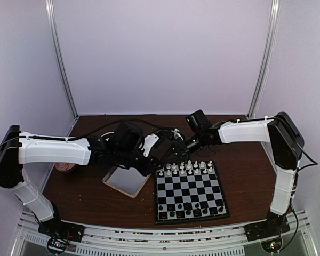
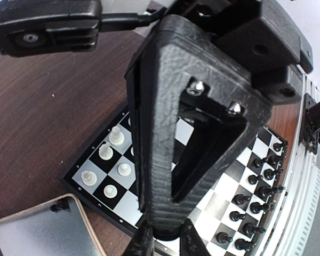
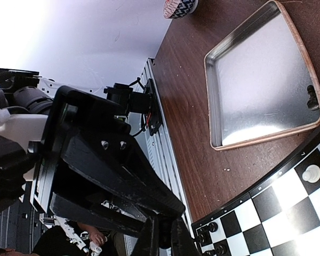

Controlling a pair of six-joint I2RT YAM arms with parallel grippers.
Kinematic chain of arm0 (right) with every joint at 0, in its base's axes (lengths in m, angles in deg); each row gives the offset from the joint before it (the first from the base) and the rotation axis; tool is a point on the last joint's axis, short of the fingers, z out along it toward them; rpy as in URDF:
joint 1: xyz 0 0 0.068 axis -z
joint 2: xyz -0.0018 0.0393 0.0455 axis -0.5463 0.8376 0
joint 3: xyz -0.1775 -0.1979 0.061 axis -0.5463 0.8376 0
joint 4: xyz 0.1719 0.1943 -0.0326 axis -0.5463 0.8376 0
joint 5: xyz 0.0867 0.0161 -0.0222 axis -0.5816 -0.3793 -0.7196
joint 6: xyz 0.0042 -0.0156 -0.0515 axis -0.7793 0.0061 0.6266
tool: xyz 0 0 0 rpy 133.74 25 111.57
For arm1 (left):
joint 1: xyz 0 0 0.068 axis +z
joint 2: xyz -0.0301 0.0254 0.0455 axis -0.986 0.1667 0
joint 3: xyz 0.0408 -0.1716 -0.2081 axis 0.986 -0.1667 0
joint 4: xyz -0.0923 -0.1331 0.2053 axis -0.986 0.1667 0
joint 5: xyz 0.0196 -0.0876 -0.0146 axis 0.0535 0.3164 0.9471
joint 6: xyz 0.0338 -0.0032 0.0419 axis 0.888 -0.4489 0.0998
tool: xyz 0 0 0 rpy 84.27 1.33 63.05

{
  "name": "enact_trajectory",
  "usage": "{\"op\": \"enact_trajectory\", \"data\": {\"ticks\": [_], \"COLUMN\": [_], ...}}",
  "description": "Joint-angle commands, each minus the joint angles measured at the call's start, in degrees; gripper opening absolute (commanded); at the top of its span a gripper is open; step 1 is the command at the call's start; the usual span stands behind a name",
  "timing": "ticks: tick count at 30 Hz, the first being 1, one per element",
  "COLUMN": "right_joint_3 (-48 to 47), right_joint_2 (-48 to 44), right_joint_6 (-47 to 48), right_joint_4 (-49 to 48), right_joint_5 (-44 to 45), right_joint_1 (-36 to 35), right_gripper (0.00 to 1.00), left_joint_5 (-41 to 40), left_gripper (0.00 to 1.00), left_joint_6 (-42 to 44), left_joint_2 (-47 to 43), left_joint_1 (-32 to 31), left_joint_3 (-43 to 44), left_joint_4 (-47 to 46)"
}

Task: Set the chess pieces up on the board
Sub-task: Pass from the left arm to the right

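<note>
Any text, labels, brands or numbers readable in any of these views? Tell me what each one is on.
No text can be read in any view.
Board: tiny pale marks along its black border, too small to read.
Bowl: red and blue pattern only, no letters visible.
Arms and camera mounts: no label or brand shows.
</note>
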Motion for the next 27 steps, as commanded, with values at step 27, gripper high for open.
{"op": "enact_trajectory", "data": {"ticks": [27], "right_joint_3": [28.23], "right_joint_2": [-40.36], "right_joint_6": [68.46], "right_joint_4": [37.91], "right_joint_5": [43.59], "right_joint_1": [3.81], "right_gripper": [0.02], "left_joint_5": [-5.18], "left_gripper": [0.39], "left_joint_6": [-6.98], "left_joint_2": [2.19], "left_joint_1": [7.96], "left_joint_3": [0.51], "left_joint_4": [-7.31]}}
